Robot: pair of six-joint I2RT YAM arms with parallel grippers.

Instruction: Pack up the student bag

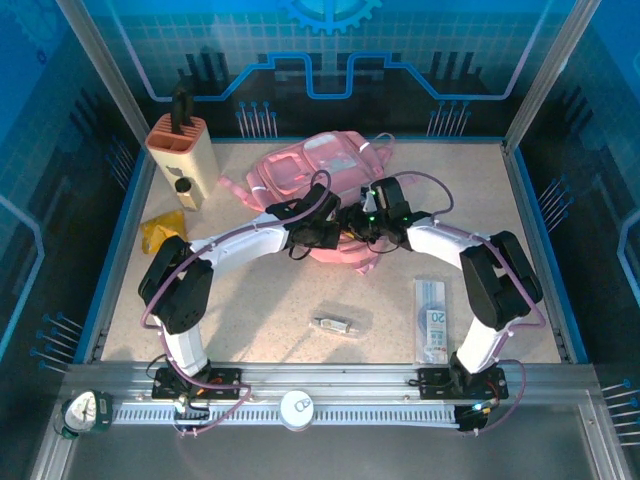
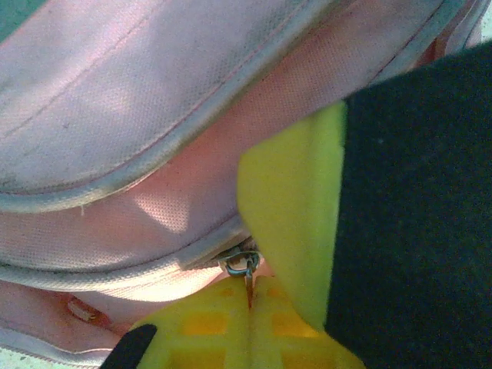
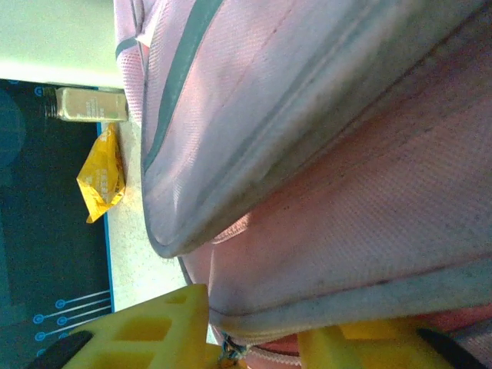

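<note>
The speckled table carries the student bag, a soft pink backpack lying flat toward the far middle, its clear front windows facing up. Both arms reach inward and meet at the bag's near edge. The left gripper is clenched: its yellow fingers press together on the metal zip pull at the bag's seam. The right gripper is partly open, its yellow fingers standing apart with the bag's piped edge lying across the gap between them.

A beige holder with black handles sticking out stands at the far left corner. A long clear packet lies near the right arm's base. A yellow packet lies by the left edge, just in front of the holder. A small wrapped item rests between the two arms, well apart from the bag.
</note>
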